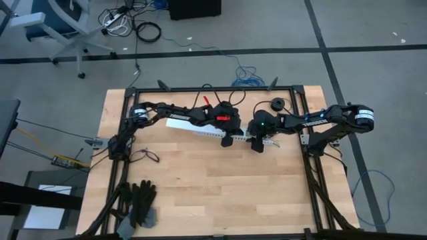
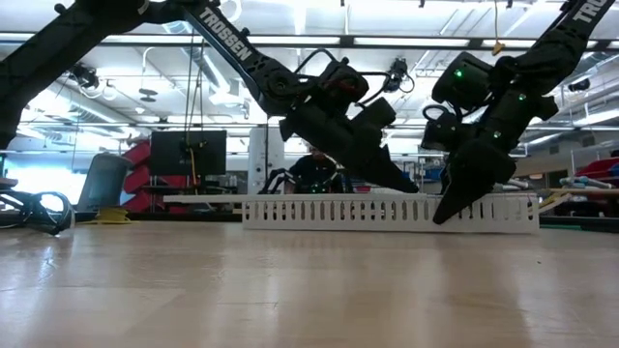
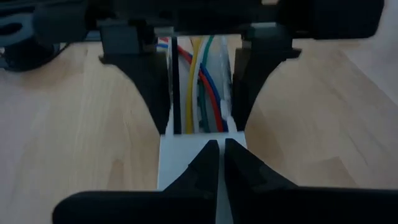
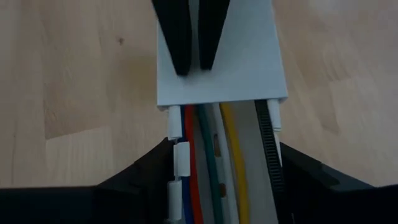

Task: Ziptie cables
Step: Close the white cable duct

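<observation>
A long white slotted channel (image 1: 193, 128) lies on the wooden table. The cables (image 4: 211, 162), red, green, yellow, blue and white, run along inside it beside a black toothed ziptie strip (image 4: 270, 143). A flat white cover (image 4: 217, 68) closes part of the channel's top. My left gripper (image 3: 219, 149) is shut, its tips on that cover. My right gripper (image 4: 224, 174) straddles the open stretch of channel just beyond the cover's end, facing the left gripper. In the low view both stand at the channel's right part, left gripper (image 2: 408, 187) and right gripper (image 2: 453, 211). My left gripper sets its shut fingertips (image 4: 181, 67) on the top of the white cover, near the cover's end edge (image 3: 186, 140), slanting down from the table's left. The cover stays flat on the channel. My right gripper has one finger (image 3: 149, 81) on each outer side wall (image 4: 174, 158) of the channel, slanting down from the table's right, fingers across it. The channel rests on the table.
Black gloves (image 1: 140, 203) lie near the front left corner, and a thin dark loop (image 1: 150, 155) lies left of centre. A dark round object (image 1: 275, 104) sits at the far edge. Bare wood (image 1: 220, 193) stretches toward the near edge. A black frame (image 1: 310, 167) borders the table.
</observation>
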### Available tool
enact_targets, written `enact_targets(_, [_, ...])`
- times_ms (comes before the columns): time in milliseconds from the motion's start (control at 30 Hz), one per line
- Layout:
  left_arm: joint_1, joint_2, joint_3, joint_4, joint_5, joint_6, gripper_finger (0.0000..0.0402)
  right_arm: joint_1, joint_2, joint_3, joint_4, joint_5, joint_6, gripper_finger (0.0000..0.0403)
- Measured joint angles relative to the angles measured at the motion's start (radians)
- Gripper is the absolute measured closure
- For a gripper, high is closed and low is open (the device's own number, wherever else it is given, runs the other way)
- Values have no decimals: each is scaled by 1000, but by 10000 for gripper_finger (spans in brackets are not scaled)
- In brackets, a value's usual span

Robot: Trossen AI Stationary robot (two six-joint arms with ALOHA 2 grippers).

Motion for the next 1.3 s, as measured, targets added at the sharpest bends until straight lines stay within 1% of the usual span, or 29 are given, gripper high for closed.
enact_targets(133, [-9,47,59,-3,4,-1,402,0,0,-1,7,-4,1,191])
enact_targets(233, [-12,52,79,-1,-6,-1,401,0,0,0,21,-4,9,187])
enact_targets(433, [-2,-6,80,2,-7,6,402,0,-6,-9,78,-5,21,163])
enact_targets(533, [1,-30,81,-22,-7,12,402,-2,-4,-14,76,-4,48,149])
enact_targets(700, [-1,-36,81,-68,-3,27,402,-2,-5,-14,79,-2,48,131])
enact_targets(867, [3,-39,81,-181,-2,32,402,-2,-5,-14,65,-1,48,120])
enact_targets(1033, [2,-39,82,-253,-4,55,401,-2,-4,-14,63,-1,44,118])
enact_targets(1100, [1,-39,82,-275,-28,56,402,-2,-4,-14,63,0,37,119])
enact_targets(1300, [3,-39,82,-289,-48,56,402,-2,-4,-14,60,2,37,132])
